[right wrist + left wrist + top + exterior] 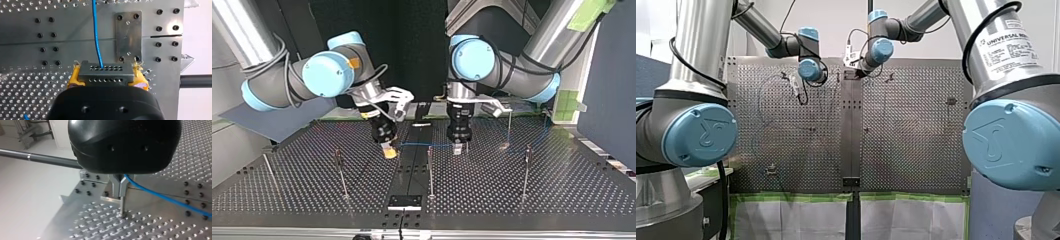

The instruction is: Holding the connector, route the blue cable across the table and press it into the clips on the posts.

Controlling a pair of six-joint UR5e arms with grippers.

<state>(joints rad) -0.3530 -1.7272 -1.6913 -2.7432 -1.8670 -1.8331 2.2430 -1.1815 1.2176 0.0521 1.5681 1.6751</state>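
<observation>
In the right wrist view, my right gripper (107,83) is shut with its yellow pads (73,78) on a grey multi-hole connector (105,72). The blue cable (96,37) leaves the connector and runs ahead over the table. In the top view this gripper (389,151) hovers just above the table's centre strip. From it the cable (427,145) stretches level to my left gripper (458,147). In the left wrist view, that gripper's metal fingers (117,188) are shut on the cable (162,196), right above a thin post (122,207).
Slim posts stand on the perforated table (562,195) in the top view: one at the left (341,172), one in the middle (430,170), one at the right (526,170). Behind my left gripper is another (509,127). A small bolted plate (128,35) lies ahead of the connector.
</observation>
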